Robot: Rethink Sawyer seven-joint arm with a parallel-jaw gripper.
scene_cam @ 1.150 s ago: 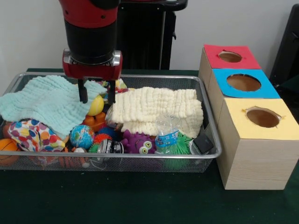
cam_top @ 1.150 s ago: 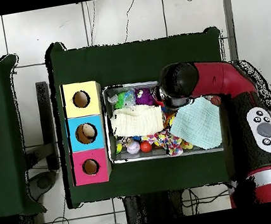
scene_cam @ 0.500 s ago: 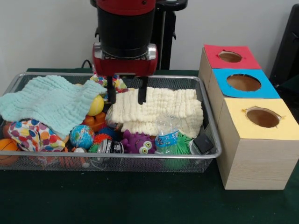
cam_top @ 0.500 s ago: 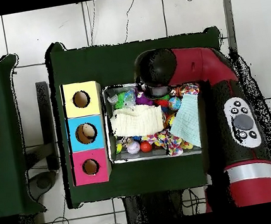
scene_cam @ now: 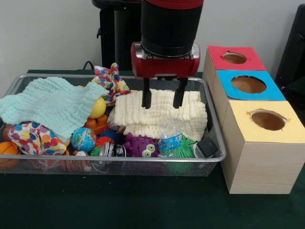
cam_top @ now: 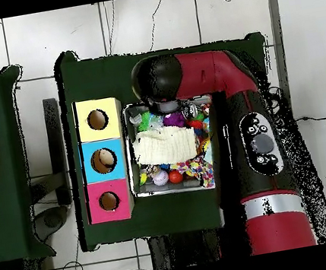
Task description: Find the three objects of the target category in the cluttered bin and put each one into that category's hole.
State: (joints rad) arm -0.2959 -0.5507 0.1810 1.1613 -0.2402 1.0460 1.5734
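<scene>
Jaws of the gripper [scene_cam: 162, 99] are held released and empty above the cream cloth [scene_cam: 162, 114]; the search step is judged in hand, a descent being called for.

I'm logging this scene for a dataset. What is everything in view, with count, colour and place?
Wire bin: one, silver, on the green table.
Cloths: cream in the bin's middle-right; mint at its left; two spotted multicolour, one at the back, one front left.
Globe ball: one, blue-green, front.
Yellow ball: one, under the mint cloth's edge.
Purple monster toy: one, front.
Water bottle: one, clear, front right.
Boxes: three, wooden, beside the bin; tops red, blue, yellow.
Gripper: one, red and black, open above the cream cloth.
</scene>
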